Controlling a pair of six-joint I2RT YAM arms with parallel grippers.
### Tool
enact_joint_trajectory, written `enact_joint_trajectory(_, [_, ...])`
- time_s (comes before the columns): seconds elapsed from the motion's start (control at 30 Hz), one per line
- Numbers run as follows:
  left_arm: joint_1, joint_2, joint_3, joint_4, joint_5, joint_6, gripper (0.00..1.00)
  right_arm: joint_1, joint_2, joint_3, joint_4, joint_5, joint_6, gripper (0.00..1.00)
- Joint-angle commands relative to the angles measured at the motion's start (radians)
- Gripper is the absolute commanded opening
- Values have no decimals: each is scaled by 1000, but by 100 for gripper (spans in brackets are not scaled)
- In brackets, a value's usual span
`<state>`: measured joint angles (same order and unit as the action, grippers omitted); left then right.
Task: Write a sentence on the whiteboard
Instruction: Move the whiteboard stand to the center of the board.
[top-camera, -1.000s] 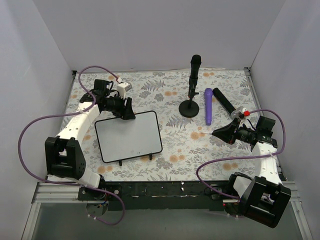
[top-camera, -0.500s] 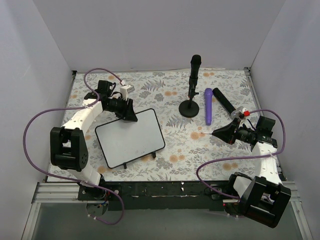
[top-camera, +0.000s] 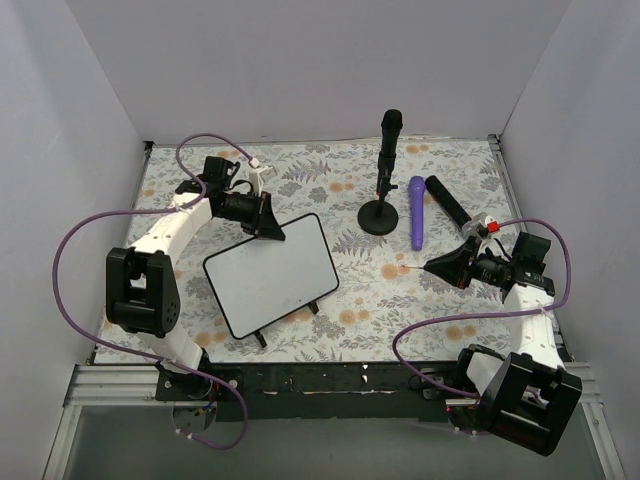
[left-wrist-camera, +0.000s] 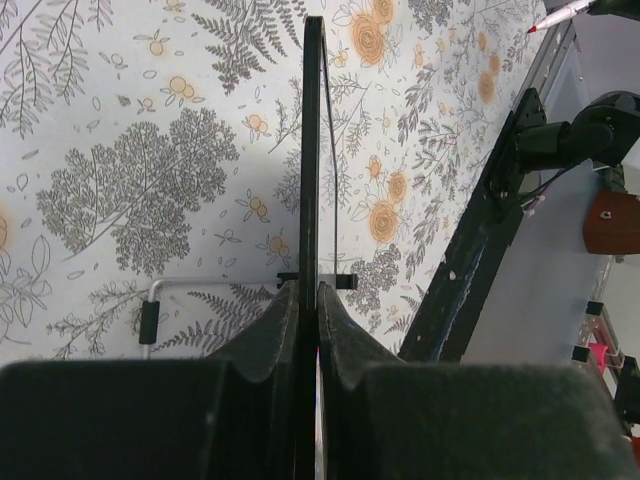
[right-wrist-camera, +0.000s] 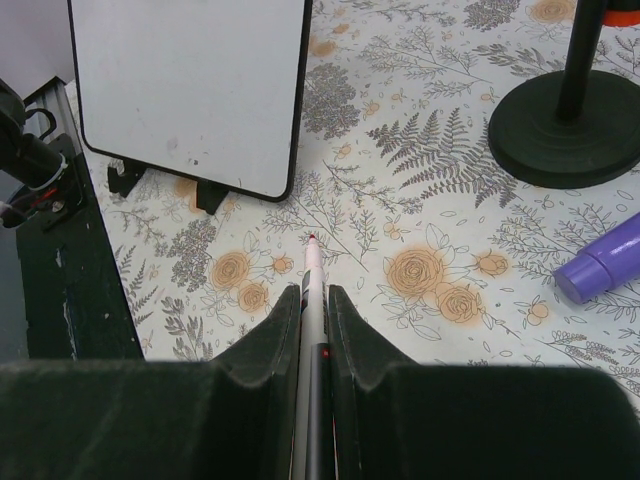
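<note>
The whiteboard (top-camera: 270, 273) is white with a thin black frame and small black feet, lying slanted on the floral table left of centre. Its face is blank; no red sentence shows. My left gripper (top-camera: 268, 227) is shut on the board's far edge; in the left wrist view the board (left-wrist-camera: 312, 150) runs edge-on away from my gripper (left-wrist-camera: 308, 300). My right gripper (top-camera: 437, 267) is shut on a red-tipped marker (top-camera: 412, 268), uncapped, pointing left, well right of the board. In the right wrist view the marker (right-wrist-camera: 311, 275) sticks out past my gripper (right-wrist-camera: 310, 300), and the board (right-wrist-camera: 190, 90) lies ahead.
A black microphone stand (top-camera: 380, 215) stands behind centre, also in the right wrist view (right-wrist-camera: 570, 120). A purple cylinder (top-camera: 417, 212) and a black cylinder (top-camera: 448, 205) lie at the back right. The black table rail (top-camera: 330, 378) runs along the near edge.
My left gripper has swung the whiteboard to the right and turned it more slanted, its far corner moving toward the centre. The right arm and marker have not moved.
</note>
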<state>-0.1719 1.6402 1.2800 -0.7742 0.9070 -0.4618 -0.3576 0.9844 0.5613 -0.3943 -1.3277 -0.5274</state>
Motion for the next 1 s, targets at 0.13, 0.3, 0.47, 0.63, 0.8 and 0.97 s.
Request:
enact_joint_trajectory(0.13, [-51, 6, 28, 265, -106, 61, 0, 3, -6, 43, -2, -13, -13, 1])
enact_joint_trajectory(0.3, [-55, 3, 61, 403, -96, 9, 0, 3, -6, 43, -3, -10, -13, 1])
enact_joint_trajectory(0.47, [-75, 30, 120, 460, -88, -14, 0, 3, -4, 45, -3, -8, -14, 1])
enact_joint_trajectory(0.63, [-136, 59, 147, 500, -120, -15, 0, 3, -4, 46, -6, -2, -19, 1])
enact_joint_trajectory(0.8, [-199, 72, 153, 533, -175, -8, 0, 3, -3, 46, -9, 1, -20, 1])
enact_joint_trajectory(0.97, [-233, 67, 170, 523, -284, 3, 0, 3, 0, 48, -9, 4, -22, 1])
